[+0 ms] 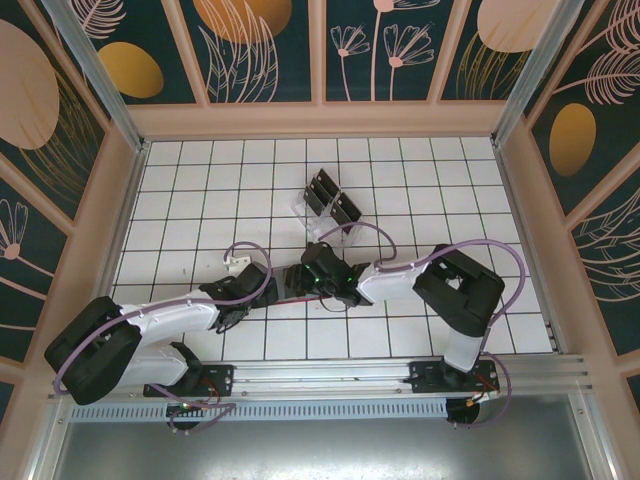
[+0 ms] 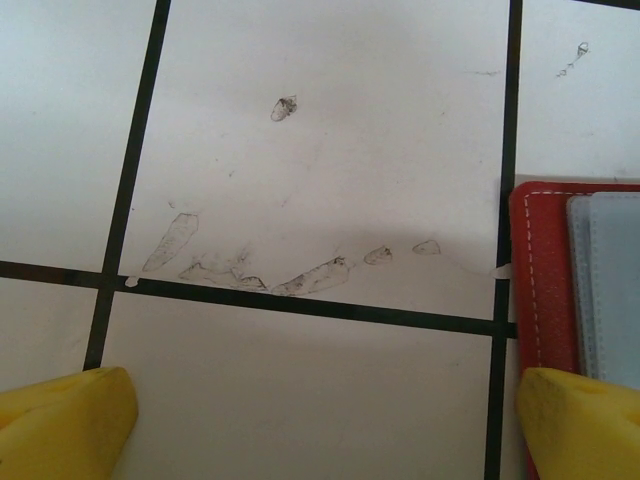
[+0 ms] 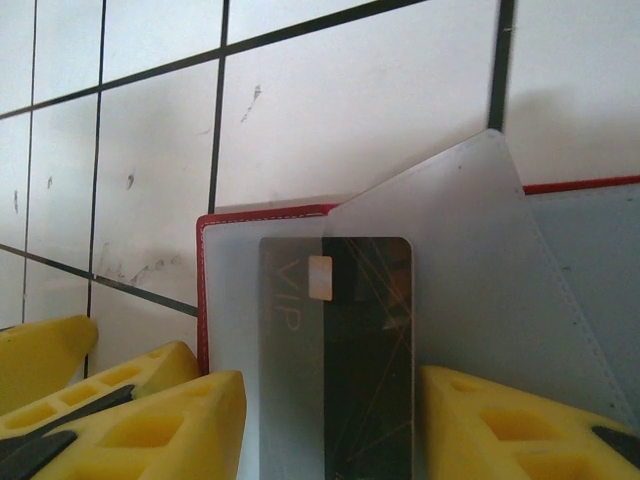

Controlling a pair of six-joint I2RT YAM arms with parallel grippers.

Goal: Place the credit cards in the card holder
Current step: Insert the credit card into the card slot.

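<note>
Right hand point(image 3: 330, 395): fingers flank one credit card point(image 3: 365, 340), part-slid under the red card holder's point(image 3: 260, 212) cloudy pocket. Gripping or just bracketing, I cannot tell. Left hand point(image 2: 320, 430) gapes wide, one fingertip point(image 2: 580, 420) over the holder's corner. Overhead, a clear rack point(image 1: 350, 232) on the bench point(image 1: 200, 180) carries more dark cards point(image 1: 322, 192), too small to count.

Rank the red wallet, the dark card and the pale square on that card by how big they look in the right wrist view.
1. red wallet, running off the frame
2. dark card, cut off by the bottom edge
3. pale square
</note>
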